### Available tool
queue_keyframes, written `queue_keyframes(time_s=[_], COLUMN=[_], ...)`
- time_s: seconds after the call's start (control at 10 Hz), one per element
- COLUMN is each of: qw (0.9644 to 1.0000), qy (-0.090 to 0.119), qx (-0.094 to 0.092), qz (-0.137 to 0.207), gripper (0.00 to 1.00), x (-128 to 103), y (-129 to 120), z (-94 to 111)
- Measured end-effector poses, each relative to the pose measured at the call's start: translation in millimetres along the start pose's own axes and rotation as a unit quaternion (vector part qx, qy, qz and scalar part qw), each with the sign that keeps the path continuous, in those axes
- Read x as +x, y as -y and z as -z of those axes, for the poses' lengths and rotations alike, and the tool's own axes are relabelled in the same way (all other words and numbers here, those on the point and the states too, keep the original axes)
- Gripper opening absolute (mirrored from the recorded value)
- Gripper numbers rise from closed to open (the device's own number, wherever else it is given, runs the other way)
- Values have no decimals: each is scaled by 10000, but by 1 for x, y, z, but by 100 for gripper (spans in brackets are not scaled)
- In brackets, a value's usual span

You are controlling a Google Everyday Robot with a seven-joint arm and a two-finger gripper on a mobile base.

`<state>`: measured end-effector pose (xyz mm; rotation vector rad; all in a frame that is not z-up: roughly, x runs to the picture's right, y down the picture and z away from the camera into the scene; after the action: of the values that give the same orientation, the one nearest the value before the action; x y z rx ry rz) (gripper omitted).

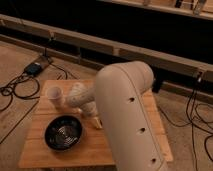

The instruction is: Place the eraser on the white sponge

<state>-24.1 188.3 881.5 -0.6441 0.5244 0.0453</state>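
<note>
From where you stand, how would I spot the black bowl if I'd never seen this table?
Find the wooden table under the big white robot arm. On its front left part sits the bowl, just left of the claw. It is round, black and ribbed inside, unlike the small white cup behind it.

Dim room; wooden table [39,151] on tan floor [15,60] (cables [12,92] trailing); dark wall [100,20] behind.

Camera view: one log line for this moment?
gripper: low over table, right of black bowl | eraser, white sponge: not visible | arm: blocks table centre
</note>
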Motion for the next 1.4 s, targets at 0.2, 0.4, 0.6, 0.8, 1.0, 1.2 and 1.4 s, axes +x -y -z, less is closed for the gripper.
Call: queue_keyframes(time_s=[0.2, 0.4, 0.6, 0.8, 1.0, 1.2, 1.4], qw=[9999, 9995, 9990, 9979, 9960, 9936, 9874], qy=[-44, -65, -46, -76, -69, -15, 47], qx=[-105, -284, -348, -407, -432, -424, -424], qz=[24, -101, -293, -492, -773, -1049, -1522], gripper=[38, 15, 1, 0, 0, 0, 0], x=[-2, 0, 4, 12, 22, 33, 56], y=[0, 3, 13, 20, 31, 41, 57], z=[0, 6, 16, 26, 40, 52, 56])
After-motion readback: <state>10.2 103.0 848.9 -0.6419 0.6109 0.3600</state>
